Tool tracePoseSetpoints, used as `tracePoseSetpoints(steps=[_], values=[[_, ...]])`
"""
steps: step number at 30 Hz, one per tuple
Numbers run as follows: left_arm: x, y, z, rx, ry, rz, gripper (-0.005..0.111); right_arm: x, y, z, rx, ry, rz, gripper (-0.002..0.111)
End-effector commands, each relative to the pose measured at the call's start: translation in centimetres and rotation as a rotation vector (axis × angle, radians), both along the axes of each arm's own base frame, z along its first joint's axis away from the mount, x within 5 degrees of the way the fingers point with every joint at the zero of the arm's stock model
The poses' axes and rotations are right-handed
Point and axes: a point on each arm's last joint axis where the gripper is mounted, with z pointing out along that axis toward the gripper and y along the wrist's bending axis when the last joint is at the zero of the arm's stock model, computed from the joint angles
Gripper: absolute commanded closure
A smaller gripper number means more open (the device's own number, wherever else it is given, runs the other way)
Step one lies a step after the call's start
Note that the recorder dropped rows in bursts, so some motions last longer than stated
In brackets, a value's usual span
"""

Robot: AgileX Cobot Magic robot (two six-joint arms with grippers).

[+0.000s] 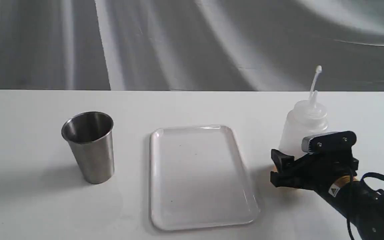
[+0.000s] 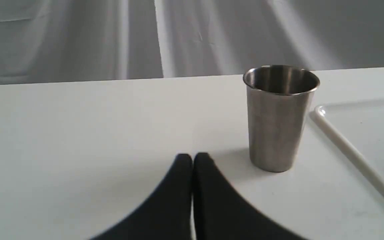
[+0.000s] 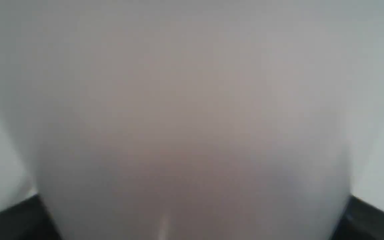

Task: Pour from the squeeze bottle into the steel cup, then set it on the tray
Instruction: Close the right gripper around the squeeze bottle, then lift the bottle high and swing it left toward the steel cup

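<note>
Steel cup (image 1: 88, 146), white tray (image 1: 198, 176) and squeeze bottle (image 1: 300, 131) stood apart in a row on the white table (image 1: 28, 206): cup left, tray middle, bottle right, upright.
Right gripper (image 1: 298, 156) sat low at the bottle, jaws spread wide, a dark finger (image 3: 8, 220) on either side; whether they pressed it, could not tell. Left gripper (image 2: 192, 158) was closed tip to tip, holding nothing, near the cup.

- My right arm (image 1: 362, 203) comes in over the front right corner of the table, low and slanted toward the far edge.
- My right gripper (image 1: 280, 168) has its fingers (image 3: 8, 220) wide apart around the squeeze bottle (image 1: 303, 128); if they press it, I cannot tell.
- My left gripper (image 2: 192, 158) hangs well above the table, fingers pressed together, pointing to the far edge.
</note>
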Motion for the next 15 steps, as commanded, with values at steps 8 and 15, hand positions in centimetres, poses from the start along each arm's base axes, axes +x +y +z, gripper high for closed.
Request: tracePoseSetpoints(steps=[8, 15], values=[[0.0, 0.0, -0.1, -0.005, -0.006, -0.005, 0.107, 0.1, 0.3, 0.6, 0.025, -0.015, 0.025, 0.108], [0.0, 0.0, -0.1, -0.004, -0.006, -0.006, 0.107, -0.3, -0.3, 6.1, 0.071, -0.174, -0.057, 0.108]])
